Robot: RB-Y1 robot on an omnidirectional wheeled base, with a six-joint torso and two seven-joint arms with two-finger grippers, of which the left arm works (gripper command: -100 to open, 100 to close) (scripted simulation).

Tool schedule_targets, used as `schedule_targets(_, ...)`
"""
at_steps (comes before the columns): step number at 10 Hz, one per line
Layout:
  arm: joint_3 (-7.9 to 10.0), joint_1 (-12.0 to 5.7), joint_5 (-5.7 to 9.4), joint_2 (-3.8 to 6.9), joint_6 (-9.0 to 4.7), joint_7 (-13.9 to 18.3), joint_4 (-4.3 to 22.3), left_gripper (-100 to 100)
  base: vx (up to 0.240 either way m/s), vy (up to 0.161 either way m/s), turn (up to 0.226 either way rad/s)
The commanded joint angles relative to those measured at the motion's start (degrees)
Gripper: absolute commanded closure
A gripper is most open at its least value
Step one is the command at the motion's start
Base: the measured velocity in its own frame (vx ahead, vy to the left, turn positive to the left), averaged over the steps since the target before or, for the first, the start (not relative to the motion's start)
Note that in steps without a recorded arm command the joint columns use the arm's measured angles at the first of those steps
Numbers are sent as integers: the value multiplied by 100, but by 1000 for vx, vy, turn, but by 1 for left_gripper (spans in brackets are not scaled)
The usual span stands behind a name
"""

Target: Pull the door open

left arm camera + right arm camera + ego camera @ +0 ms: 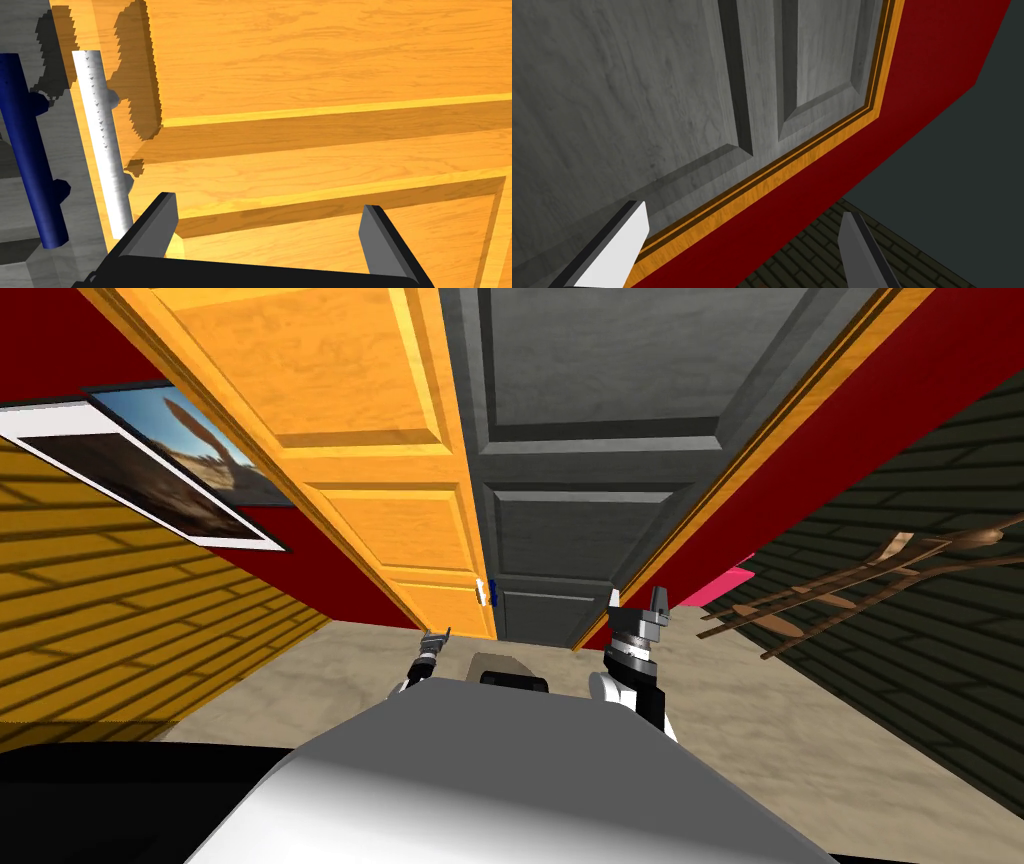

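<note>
The left gripper is released, and nothing is between its jaws. Across the gap between them is the flat orange door. The white handle of this door stands just outside one finger, very near; I cannot tell if they touch. Further out is a blue handle on the grey door. The right gripper is released too. It faces the grey door's edge, the orange frame and the red wall.

Bright, sharp renders; jagged-edged shadows on the orange door; wide-lens splay at head-view corners.
</note>
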Motion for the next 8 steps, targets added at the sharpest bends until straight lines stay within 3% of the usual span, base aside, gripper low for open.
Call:
schedule_targets(1,-80,-71,-44,-97,19,22,-122,-100,187,2,-123)
schedule_targets(3,-180,-254,-94,-219,-2,23,-150,-100,200,5,-103)
schedule_targets(5,-180,-254,-94,-219,-2,23,-150,-100,97,-2,-27)
schedule_targets(6,-270,-403,-135,-322,-20,24,-178,-100,102,-23,-131)
schedule_targets(7,-270,-403,-135,-322,-20,24,-178,-100,130,-16,-95)
schedule_targets(8,-343,-517,-165,-403,-33,25,-203,-100,160,-22,-103)
